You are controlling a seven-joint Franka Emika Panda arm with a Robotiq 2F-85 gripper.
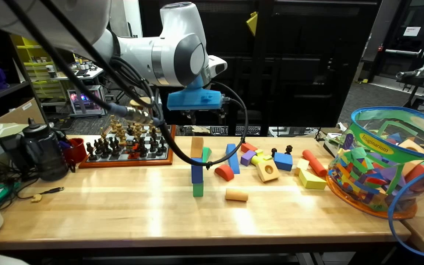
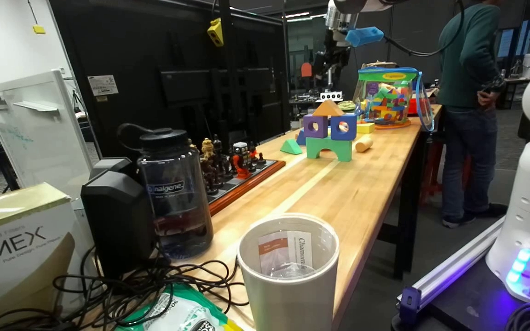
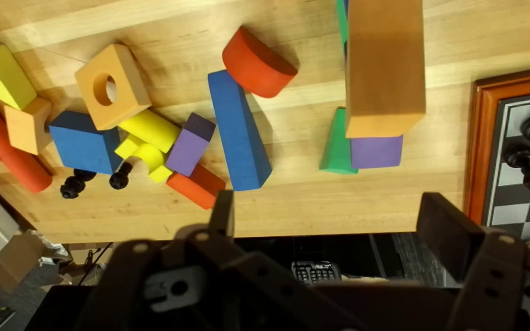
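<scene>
My gripper (image 3: 329, 207) is open and empty in the wrist view. It hangs well above the table's far edge, touching nothing; it also shows in an exterior view (image 2: 331, 76). Nearest below is a block stack. A green arch (image 2: 329, 155) stands at its base. A purple block (image 2: 308, 133) and a blue block (image 2: 348, 134), both with holes, sit side by side on the arch. An orange triangular block (image 3: 385, 69) lies across the top. A green wedge (image 3: 338, 151) lies beside the stack. A long blue wedge (image 3: 238, 133) and a red half-round block (image 3: 258, 64) lie nearby.
A chessboard (image 1: 153, 162) with pieces stands on one side of the stack. Loose blocks, including a holed block (image 1: 268, 171) and a cylinder (image 1: 236, 194), lie on the other. A clear bag of blocks (image 1: 370, 176), bottle (image 1: 44, 154) and white cup (image 2: 288, 294) stand farther out.
</scene>
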